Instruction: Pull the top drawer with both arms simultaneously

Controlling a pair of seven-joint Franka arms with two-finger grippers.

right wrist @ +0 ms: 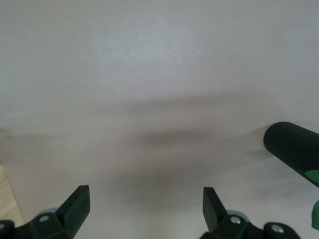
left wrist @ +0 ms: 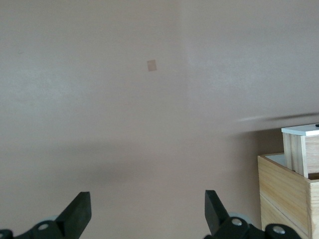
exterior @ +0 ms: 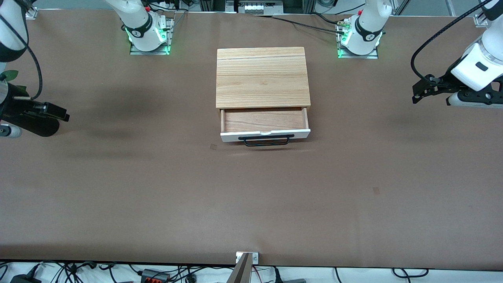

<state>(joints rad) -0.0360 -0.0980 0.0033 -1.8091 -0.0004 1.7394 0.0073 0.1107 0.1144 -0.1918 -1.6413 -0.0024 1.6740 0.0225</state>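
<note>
The top drawer [exterior: 235, 136] stands pulled partway out of the light-wood cabinet [exterior: 261, 76], with its reddish-brown inside bare. Its white front carries a black bar handle [exterior: 266, 140] and faces the front camera. My left gripper [exterior: 417, 93] hangs open over the table at the left arm's end, well away from the drawer. In the left wrist view the left gripper [left wrist: 147, 199] has only table between its fingers, and the drawer's white front [left wrist: 301, 130] shows at the edge. My right gripper [exterior: 63, 115] hangs open at the right arm's end. The right gripper [right wrist: 146, 195] holds nothing.
Brown table [exterior: 251, 196] spreads around the cabinet. Small brownish patches mark it [exterior: 213, 146] [exterior: 376, 190]. A black ribbed cylinder [right wrist: 294, 147] with something green beside it lies close to the right gripper. The arm bases [exterior: 149, 35] [exterior: 358, 37] stand at the table's edge farthest from the front camera.
</note>
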